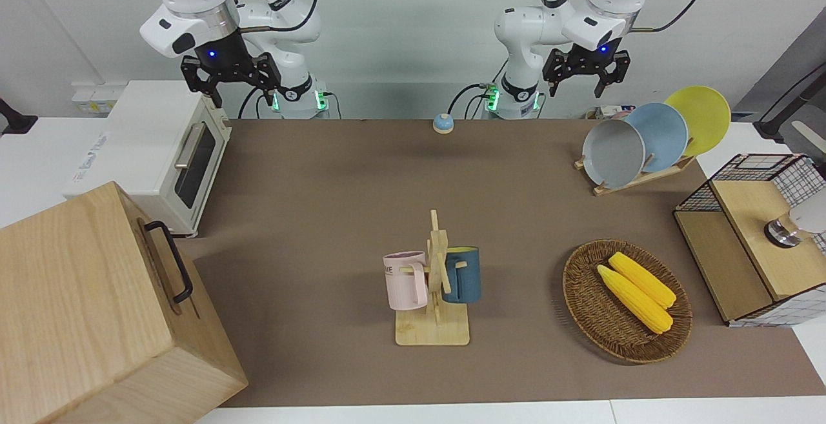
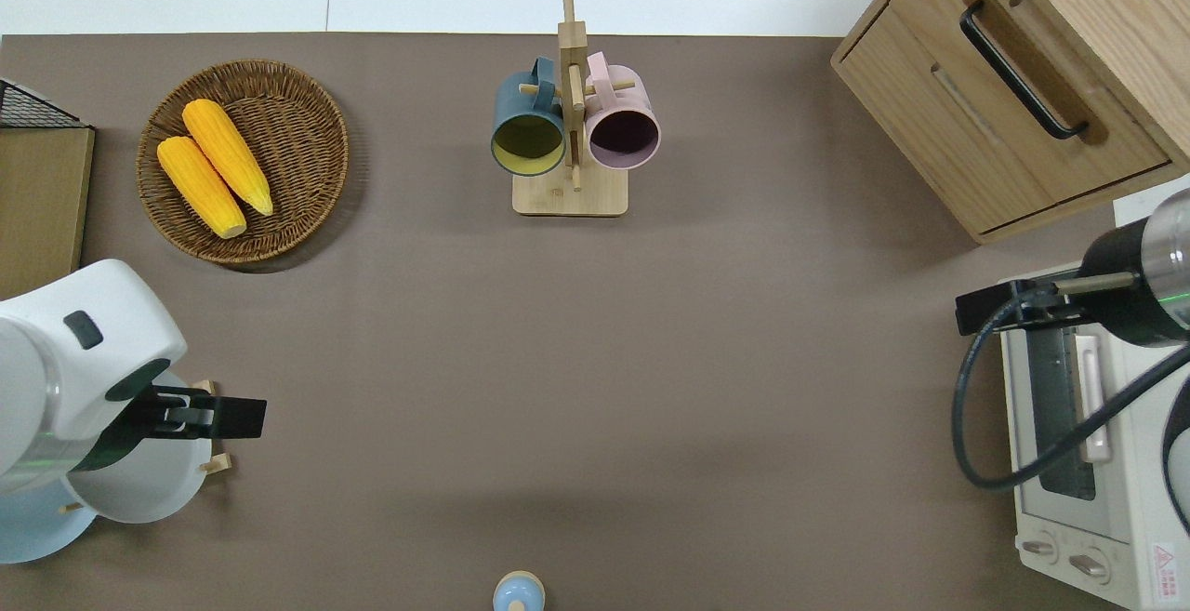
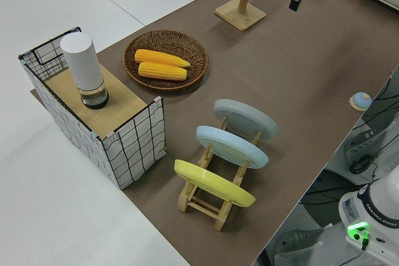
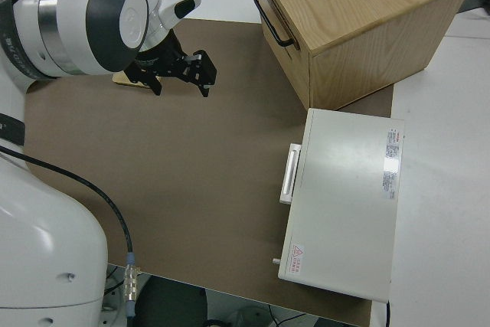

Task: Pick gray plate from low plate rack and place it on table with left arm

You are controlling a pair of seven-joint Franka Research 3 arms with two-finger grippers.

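Nothing of the job is done so far: the gray plate [image 1: 614, 152] sits slanted in the low rack [image 3: 209, 194], at the end of the row nearest the middle of the table, with a blue plate [image 1: 659, 135] next to it and a yellow plate [image 1: 701, 118] last, toward the table's side edge. The left claw [image 1: 586, 71] hangs in the air with its fingers spread apart and nothing between them; seen from above it is over the upper part of the gray plate, with the plate's rim showing below and around it. The plate is well under the claw and not touched by it. The right arm's claw [image 1: 231, 77] is parked, open and empty too. What is left, as I judge it, is the whole task: the left claw must come down to the plate's top edge, close on the rim, lift the plate clear of the pegs without knocking the blue one beside it, and set it flat on the table [image 1: 335, 204]. The bare brown stretch out from the claw toward the middle of the table looks the likeliest spot, clear of the basket of corn [image 1: 627, 300].
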